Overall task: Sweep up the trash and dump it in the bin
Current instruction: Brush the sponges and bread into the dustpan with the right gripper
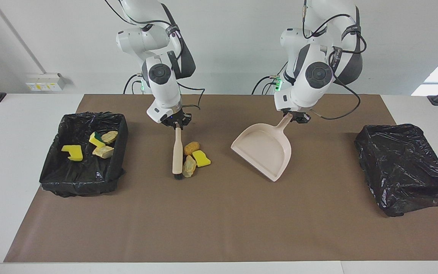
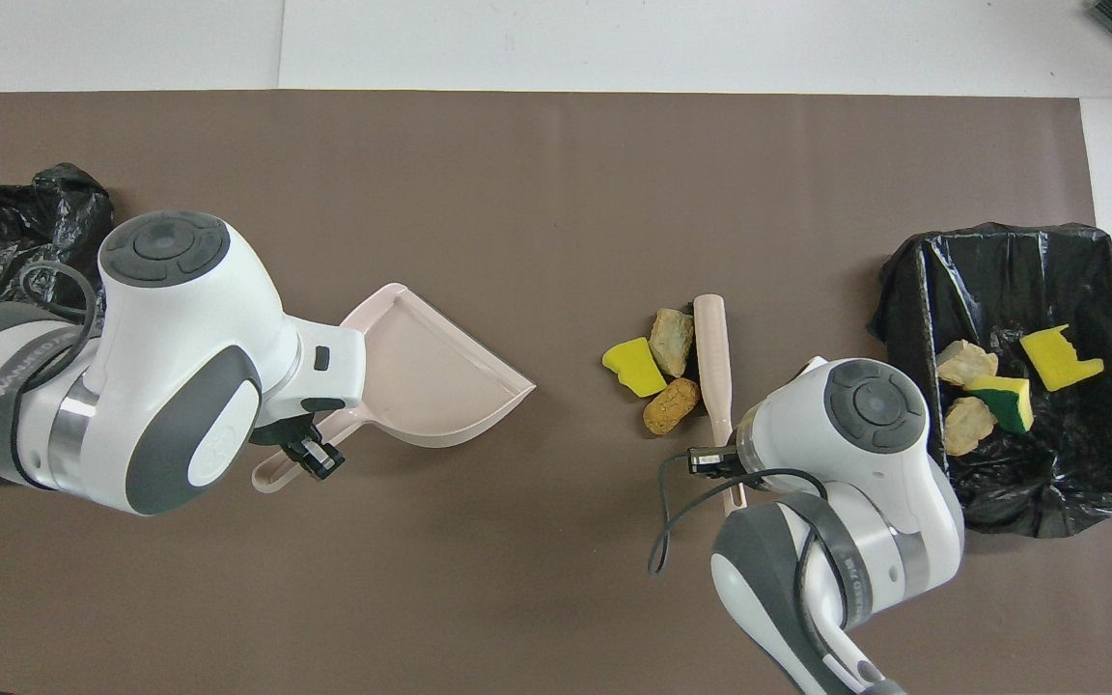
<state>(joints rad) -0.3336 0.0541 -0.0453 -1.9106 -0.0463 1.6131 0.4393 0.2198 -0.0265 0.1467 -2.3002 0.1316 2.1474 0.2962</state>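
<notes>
We take the brush as our landmark. It is held tilted over the brown mat with its handle pointing toward the robots and its dark bristles at the end farther from them. The right gripper is clamped on the top of the brush handle, its fingers closed around it.

Three pieces of trash sit just beside the brush, toward the left arm's end of the table: a tan-orange lump nearest the robots, a yellow sponge piece next to it, and a pale rocky lump touching the brush near its bristles.

Toward the right arm's end of the table from the brush stands a bin lined with a black bag. Four more pieces lie inside it: a yellow sponge piece, a yellow-and-green sponge and two tan lumps.

Toward the left arm's end from the brush, past the three loose pieces, a beige dustpan is held tilted over the mat with its open mouth turned toward the trash. The left gripper is closed on the dustpan's handle, at the end nearest the robots.

Well apart from the brush, at the left arm's end of the table, lies a second black bag.
</notes>
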